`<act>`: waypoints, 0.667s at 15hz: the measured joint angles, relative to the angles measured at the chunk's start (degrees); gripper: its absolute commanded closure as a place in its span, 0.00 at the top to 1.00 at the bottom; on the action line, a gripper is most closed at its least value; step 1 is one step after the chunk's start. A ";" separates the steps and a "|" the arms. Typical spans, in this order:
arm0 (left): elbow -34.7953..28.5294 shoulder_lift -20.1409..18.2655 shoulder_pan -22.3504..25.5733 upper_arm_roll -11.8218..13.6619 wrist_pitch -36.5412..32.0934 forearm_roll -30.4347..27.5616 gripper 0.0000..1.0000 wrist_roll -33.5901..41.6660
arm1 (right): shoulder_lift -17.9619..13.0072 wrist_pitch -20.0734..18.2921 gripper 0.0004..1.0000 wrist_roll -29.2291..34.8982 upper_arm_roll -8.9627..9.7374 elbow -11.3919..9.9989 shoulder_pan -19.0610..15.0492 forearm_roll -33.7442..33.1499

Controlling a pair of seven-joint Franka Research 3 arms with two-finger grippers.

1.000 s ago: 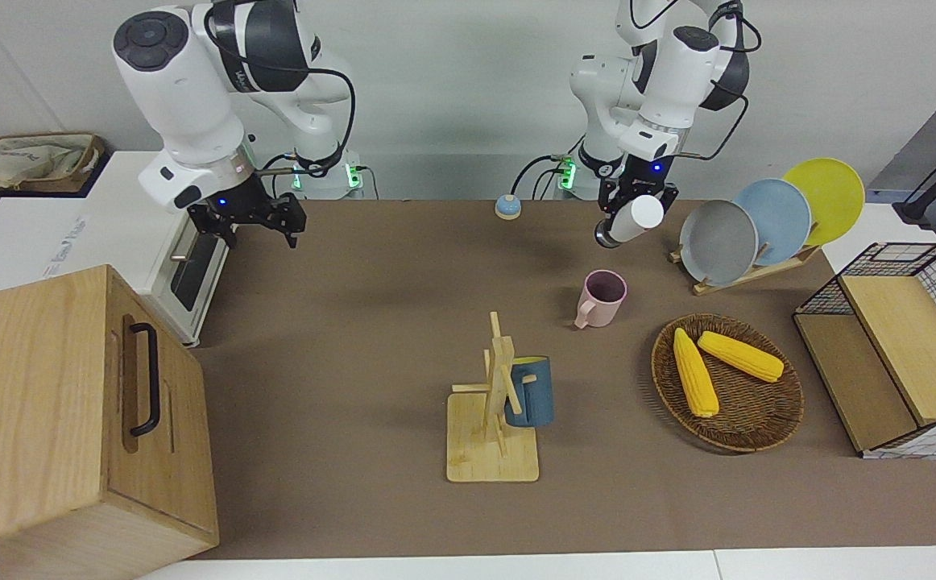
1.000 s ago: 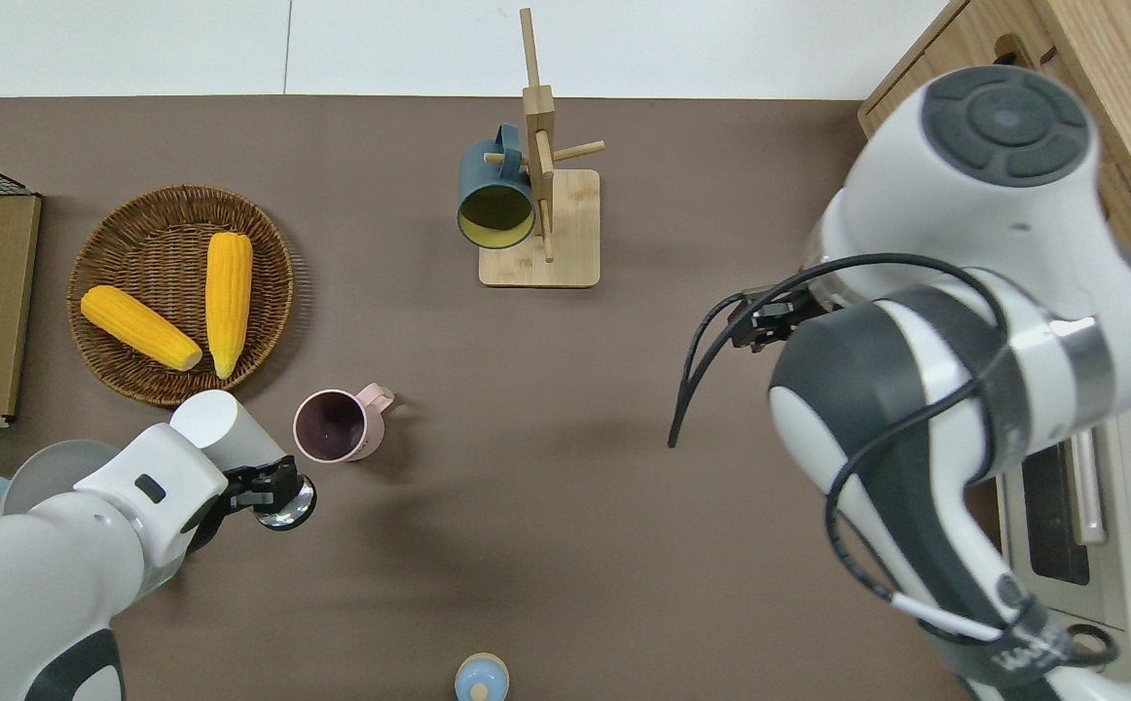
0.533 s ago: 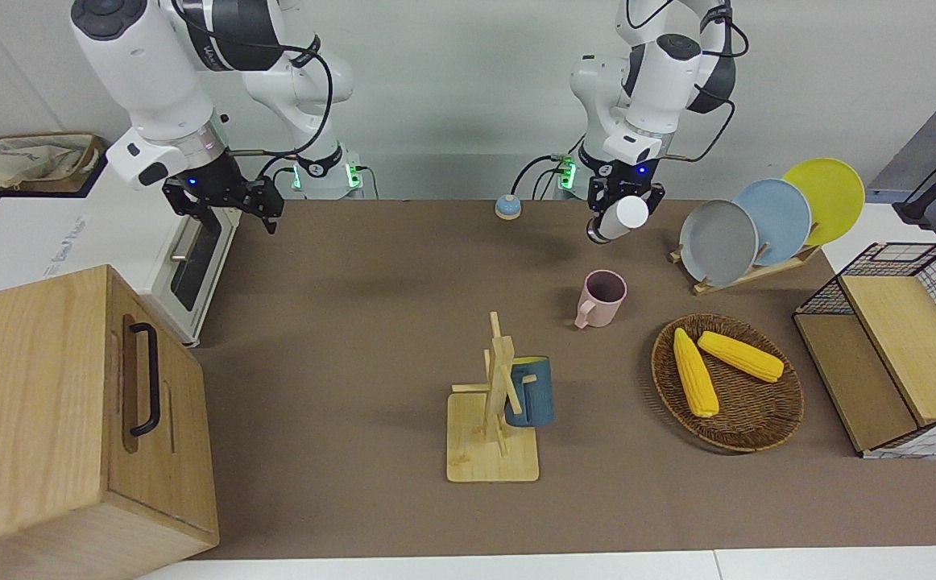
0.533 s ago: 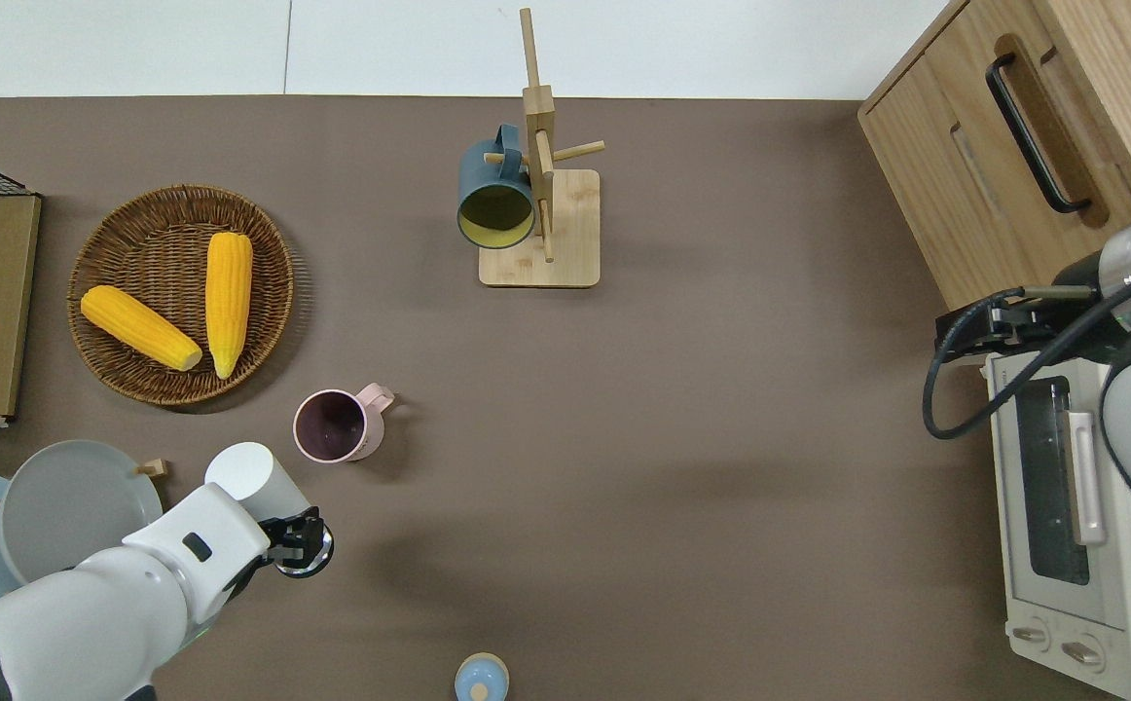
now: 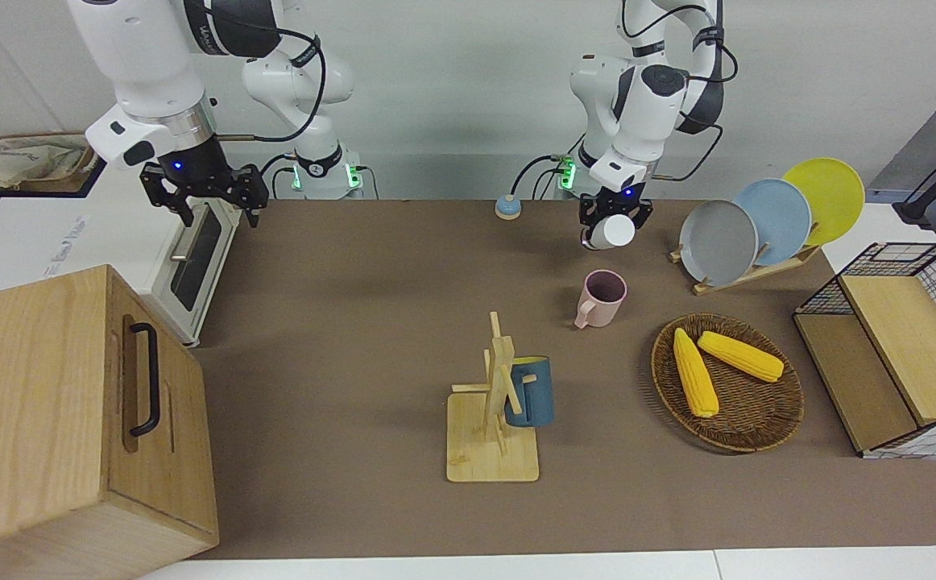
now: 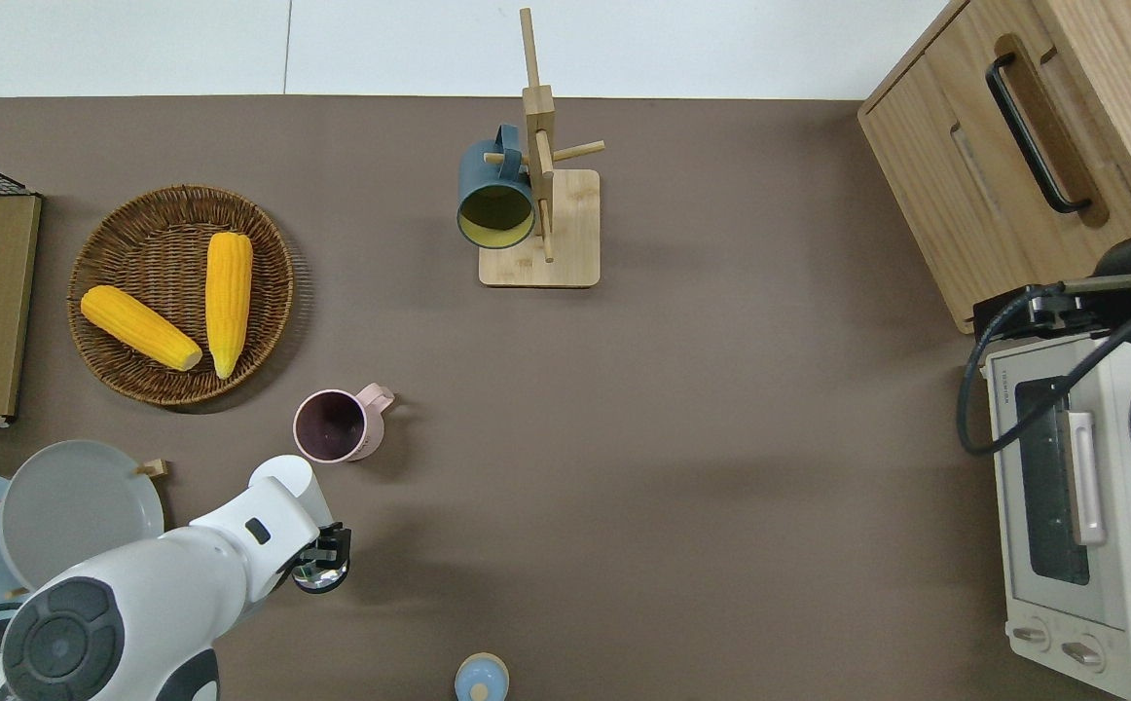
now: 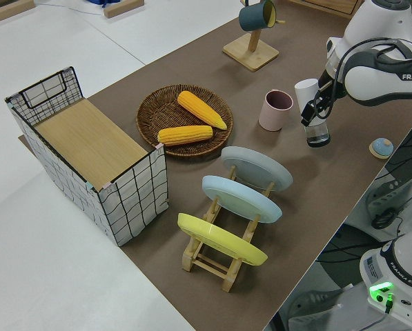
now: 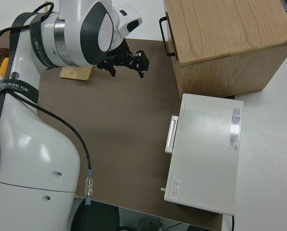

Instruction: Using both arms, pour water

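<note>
while both arms hang above the brown worktop (image 6: 682, 467), only the left end effector (image 6: 322, 563) carries anything: it is clenched on a white bottle (image 7: 307, 96) with a shiny metal end, held at a slant with the white end up. in the overhead view the bottle's white end (image 6: 279, 474) points to about 11 o'clock toward the pink mug (image 6: 334, 425), and the metal end (image 6: 318, 579) points back toward 5 o'clock. the bottle is over bare worktop just beside the mug, on the side nearer to the robots; it is not over the mug's mouth. the pink mug stands upright, its handle turned toward the right arm's end of the worktop.

the right end effector (image 5: 203, 192) is released, its fingers spread wide with nothing between them, and it hangs at the edge of the white toaster oven (image 6: 1072, 506) at the right arm's end of the worktop. beside the oven, farther from the robots, stands a wooden cabinet (image 6: 1033, 146) with a black handle.

a wicker basket (image 6: 273, 292) holding two corn cobs (image 6: 228, 302) lies at about 11 o'clock from the mug in the overhead view. a wooden mug tree (image 6: 541, 175) at roughly 1 o'clock carries a dark blue mug (image 6: 492, 200) on a peg. a plate rack (image 7: 223, 258) holds grey, blue and yellow plates on edge at the left arm's end, near a wire crate (image 7: 133, 203). a small blue bell (image 6: 481, 677) sits on the edge of the worktop nearest the robots.
</note>
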 measured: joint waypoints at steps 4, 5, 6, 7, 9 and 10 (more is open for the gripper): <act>3.27 4.51 -0.34 0.01 -1.54 0.00 0.00 0.02 | 0.00 0.16 0.99 -0.15 0.38 0.02 0.00 0.05; 4.43 5.41 -0.34 0.03 -3.18 -0.06 0.00 0.24 | 0.00 0.23 0.99 -0.18 0.40 0.06 0.03 0.07; 5.78 6.31 -0.34 0.12 -5.11 -0.30 0.00 0.54 | 0.00 0.30 0.99 -0.21 0.44 0.11 0.07 0.07; 7.09 7.11 -0.34 0.23 -6.90 -0.61 0.00 0.75 | 0.00 0.33 0.99 -0.21 0.45 0.13 0.12 0.07; 9.71 8.60 -0.34 0.52 -10.42 -1.10 0.00 1.03 | 0.00 0.34 0.99 -0.21 0.47 0.14 0.17 0.07; 11.19 9.40 -0.34 0.70 -12.33 -1.18 0.00 1.16 | 0.00 0.34 0.99 -0.21 0.47 0.19 0.17 0.07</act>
